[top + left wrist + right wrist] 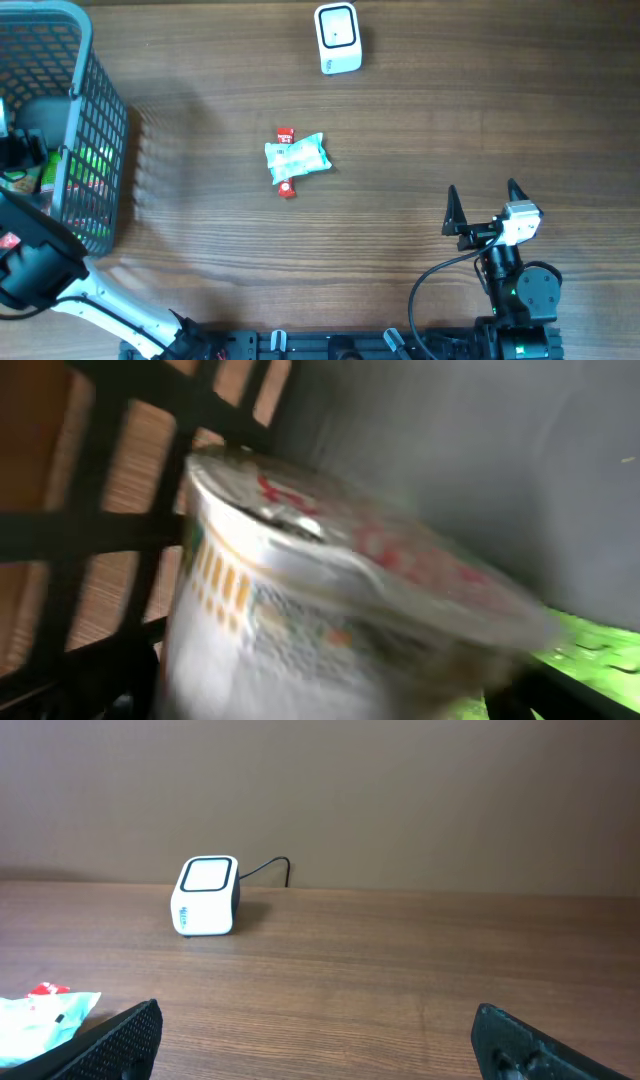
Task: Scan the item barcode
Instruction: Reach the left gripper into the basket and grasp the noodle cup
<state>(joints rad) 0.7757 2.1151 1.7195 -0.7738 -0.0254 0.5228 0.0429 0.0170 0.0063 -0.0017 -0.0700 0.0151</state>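
The left arm [35, 265] reaches from the lower left into the grey mesh basket [100, 120] at the upper left. The left gripper [14, 150] is mostly hidden there; its claw stands wide apart. Its wrist view shows a blurred cup noodle [330, 600] with a foil lid, close against the basket wall. A teal snack packet [296, 158] lies mid-frame on the wooden table [400, 130], with the white barcode scanner [337, 38] at the top centre. At the lower right, the right gripper [481, 190] is spread apart and empty.
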